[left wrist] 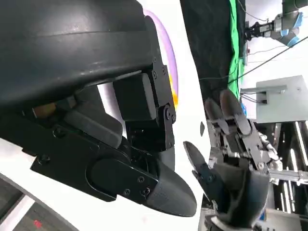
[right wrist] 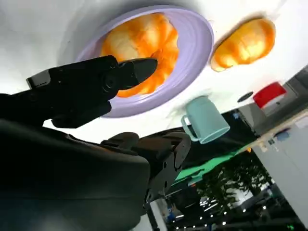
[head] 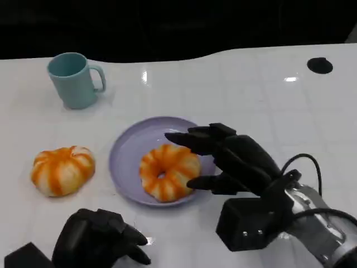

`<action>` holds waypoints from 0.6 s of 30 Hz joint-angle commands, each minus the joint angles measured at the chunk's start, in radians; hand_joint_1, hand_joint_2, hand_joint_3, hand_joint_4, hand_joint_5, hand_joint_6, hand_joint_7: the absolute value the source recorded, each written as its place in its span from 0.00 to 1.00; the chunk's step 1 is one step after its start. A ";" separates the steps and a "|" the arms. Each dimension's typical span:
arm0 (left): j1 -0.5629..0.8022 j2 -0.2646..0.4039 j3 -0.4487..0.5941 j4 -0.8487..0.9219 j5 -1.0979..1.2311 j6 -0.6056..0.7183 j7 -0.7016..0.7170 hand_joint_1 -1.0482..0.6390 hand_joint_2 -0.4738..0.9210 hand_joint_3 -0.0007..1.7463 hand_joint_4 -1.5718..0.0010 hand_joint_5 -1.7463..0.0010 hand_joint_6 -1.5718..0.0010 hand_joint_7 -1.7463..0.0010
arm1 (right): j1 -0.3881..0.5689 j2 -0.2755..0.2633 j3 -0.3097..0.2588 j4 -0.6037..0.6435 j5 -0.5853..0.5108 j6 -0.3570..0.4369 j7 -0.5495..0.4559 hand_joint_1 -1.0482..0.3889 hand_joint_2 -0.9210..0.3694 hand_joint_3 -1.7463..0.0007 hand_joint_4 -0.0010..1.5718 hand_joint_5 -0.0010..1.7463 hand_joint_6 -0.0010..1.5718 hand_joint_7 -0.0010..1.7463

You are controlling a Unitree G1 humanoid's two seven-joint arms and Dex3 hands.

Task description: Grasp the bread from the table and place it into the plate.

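Bread (head: 168, 171) you will find lying in the plate (head: 126, 149), your right hand (head: 234, 157) just beside it with fingers spread and empty, left hand (head: 99, 239) curled above the table (head: 251, 89) holding nothing, second bread (head: 62, 169) left of the plate, mug (head: 73, 79) beyond.
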 commanded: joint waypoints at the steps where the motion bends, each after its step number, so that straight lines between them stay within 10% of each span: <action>1: -0.003 0.008 0.004 0.007 0.001 -0.011 0.009 0.00 0.97 0.00 0.03 0.70 0.00 0.85 | 0.073 -0.024 -0.053 -0.079 0.088 -0.037 0.034 0.52 0.00 0.98 0.16 0.31 0.32 0.04; 10: -0.010 0.010 0.004 0.017 0.009 -0.018 0.014 0.00 0.98 0.00 0.03 0.70 0.00 0.85 | 0.224 0.003 -0.161 -0.198 0.401 -0.053 0.172 0.63 0.05 0.88 0.34 0.52 0.50 0.13; 13: -0.011 0.010 0.004 0.017 0.010 -0.017 0.015 0.00 0.98 0.00 0.03 0.70 0.00 0.85 | 0.270 0.017 -0.193 -0.245 0.520 -0.019 0.242 0.67 0.29 0.52 0.37 0.64 0.45 0.36; 18: -0.013 0.007 0.003 0.018 0.004 -0.015 0.014 0.00 0.97 0.00 0.04 0.70 0.00 0.86 | 0.353 -0.017 -0.236 -0.352 0.610 0.071 0.341 0.67 0.33 0.37 0.39 0.83 0.38 0.72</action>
